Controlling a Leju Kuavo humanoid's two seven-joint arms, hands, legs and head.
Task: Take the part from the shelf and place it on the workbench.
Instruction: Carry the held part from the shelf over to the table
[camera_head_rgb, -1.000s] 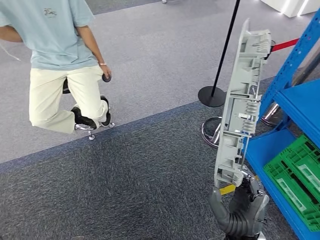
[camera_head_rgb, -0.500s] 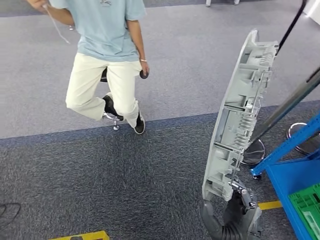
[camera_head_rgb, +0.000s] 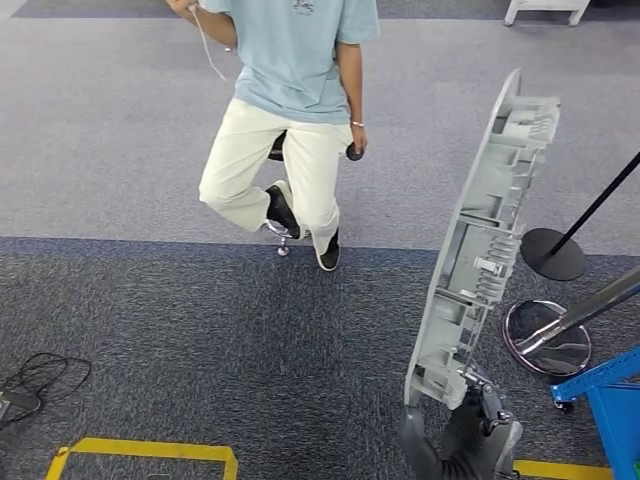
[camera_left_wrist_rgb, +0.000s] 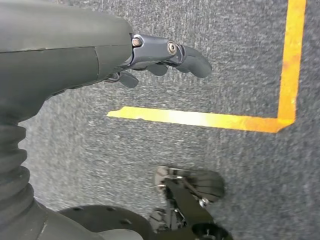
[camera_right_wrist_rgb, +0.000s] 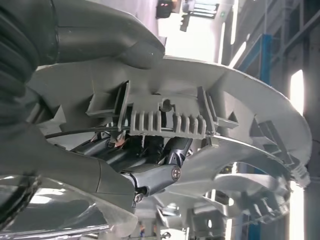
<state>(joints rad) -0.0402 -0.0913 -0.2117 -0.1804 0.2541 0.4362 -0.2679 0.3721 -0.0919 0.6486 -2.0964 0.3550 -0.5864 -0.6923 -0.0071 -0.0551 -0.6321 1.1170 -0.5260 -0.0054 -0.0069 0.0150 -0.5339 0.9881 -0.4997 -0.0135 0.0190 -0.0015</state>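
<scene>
While the right hand (camera_head_rgb: 472, 440) grips the part (camera_head_rgb: 483, 240), grey carpet (camera_head_rgb: 189, 330) spreads below.

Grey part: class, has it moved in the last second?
Yes. The grey part, held by the right hand, has swung left, away from the blue shelf.

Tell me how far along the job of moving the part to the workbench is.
Pickup looks done: the right hand grips the long grey ribbed plastic part by its lower end, upright above the dark carpet. The left hand holds nothing. Setting it on a workbench is left.
</scene>
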